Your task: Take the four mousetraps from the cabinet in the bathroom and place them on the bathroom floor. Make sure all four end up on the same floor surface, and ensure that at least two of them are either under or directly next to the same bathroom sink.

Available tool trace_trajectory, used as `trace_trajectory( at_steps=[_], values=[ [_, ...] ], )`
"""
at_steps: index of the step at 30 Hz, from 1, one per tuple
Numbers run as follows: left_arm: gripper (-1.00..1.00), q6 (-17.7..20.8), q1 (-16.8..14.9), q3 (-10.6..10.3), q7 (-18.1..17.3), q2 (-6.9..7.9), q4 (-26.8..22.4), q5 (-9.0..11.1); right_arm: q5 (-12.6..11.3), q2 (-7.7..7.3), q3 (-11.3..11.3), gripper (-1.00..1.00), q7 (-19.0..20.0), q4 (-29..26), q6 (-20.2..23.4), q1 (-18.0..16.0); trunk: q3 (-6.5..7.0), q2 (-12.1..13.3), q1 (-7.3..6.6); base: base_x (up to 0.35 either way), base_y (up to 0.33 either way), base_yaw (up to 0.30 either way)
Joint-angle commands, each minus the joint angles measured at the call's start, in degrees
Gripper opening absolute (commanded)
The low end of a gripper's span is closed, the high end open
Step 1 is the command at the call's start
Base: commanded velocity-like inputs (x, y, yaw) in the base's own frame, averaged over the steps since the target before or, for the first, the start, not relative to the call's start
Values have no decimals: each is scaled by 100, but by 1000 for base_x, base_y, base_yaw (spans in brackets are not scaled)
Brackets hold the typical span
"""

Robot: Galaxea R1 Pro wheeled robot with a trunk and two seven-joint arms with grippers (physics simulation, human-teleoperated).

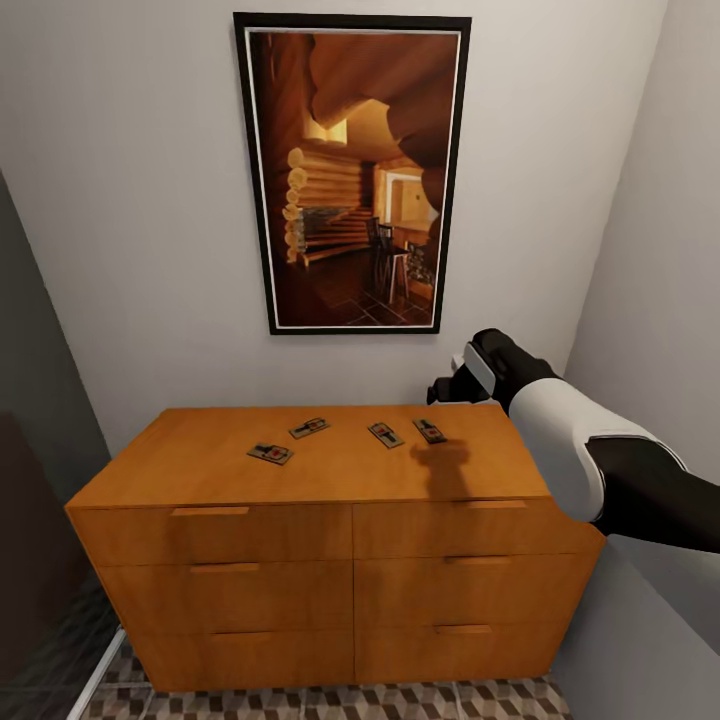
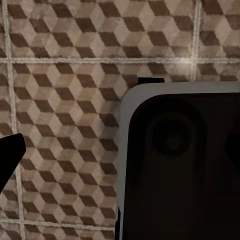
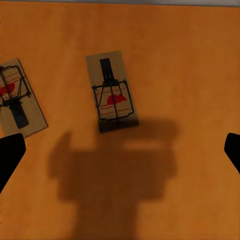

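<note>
Clearly the right hand is open: in the right wrist view its two dark fingertips sit far apart at the frame's edges with nothing between them, hanging above the cabinet top. It throws a blocky shadow on the wood just beside the nearest mousetrap, which lies flat with its wire bar and red mark facing up. A second mousetrap lies a little apart from it.

The main risk, as a judgement, is the grasp itself. These boards are thin and lie flush on smooth wood, so fingers closing from above could skate over the edges or push the trap sideways toward its neighbour. The hand also looks offset from the trap, not centred over it, so a straight descent would probably miss.

In the head view the right arm reaches in from the right, forearm angled up toward the wall, wrist bent over the cabinet's right rear corner. All four traps lie in a loose row on the cabinet top, none yet on the bathroom floor.

The left hand's state cannot be told; one dark fingertip shows over the tiles.
</note>
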Motion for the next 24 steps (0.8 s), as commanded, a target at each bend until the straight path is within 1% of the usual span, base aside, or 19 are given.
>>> trace_trajectory(
  at_steps=[1,11,17,19,24],
  values=[
    [100,-8,3,32,3,-1,-9,-16,21,2,-7,100,10,-6,23,-2,-5,-3,0,0,5,0],
    [100,-8,3,32,3,-1,-9,-16,21,2,-12,100,10,82,14,-2,-5,-3,0,0,1,0],
    [100,-8,3,32,3,-1,-9,-16,21,4,-12,100,10,517,-347,-1,-5,-3,0,0,0,0],
    [100,-8,3,32,3,-1,-9,-16,26,4,-13,100,5,726,-618,-2,-5,-3,0,0,0,0],
    [100,-8,3,32,3,-1,-9,-16,24,2,-13,100,9,821,-714,-2,-5,-3,0,0,0,0]
  ],
)
